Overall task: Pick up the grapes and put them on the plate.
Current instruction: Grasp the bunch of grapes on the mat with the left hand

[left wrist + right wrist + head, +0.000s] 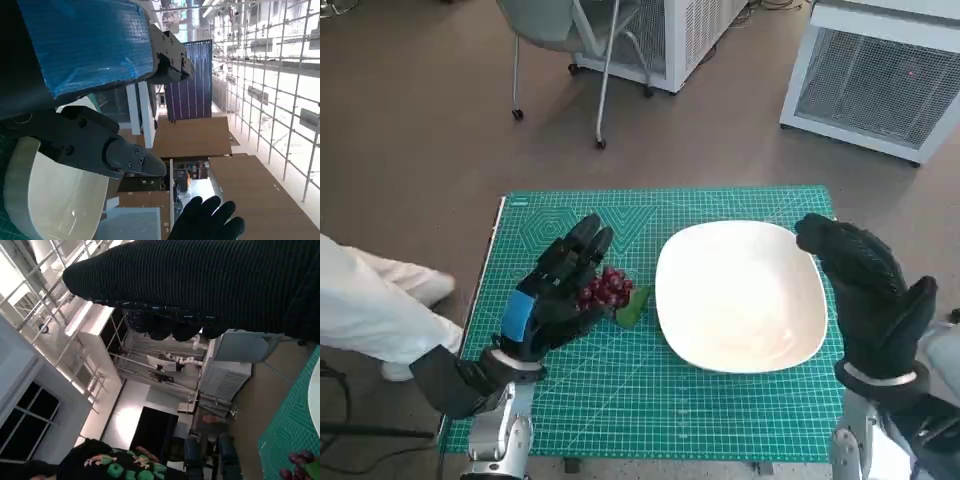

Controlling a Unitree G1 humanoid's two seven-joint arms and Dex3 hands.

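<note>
Grapes: the grapes (607,288) lie on the green mat (620,400) covering the bench, just beside the plate's left rim, a leaf toward it.
Left hand: the left hand (555,290) hovers over the bunch's left side, fingers apart, grasping nothing; likely lined up for the pick.
Plate: the plate (740,295) sits bare, near enough for a brief carry.
Right hand: the right hand (865,285) is released, fingers loosely extended at the plate's right rim, seemingly out of the way.

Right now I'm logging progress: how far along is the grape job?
Nothing is done yet: the white plate holds nothing. In hand: the left hand reaches over the grapes, which lie on the green mat; a grip isn't visible. Left: lifting and placing them. The right hand hovers open by the plate.
</note>
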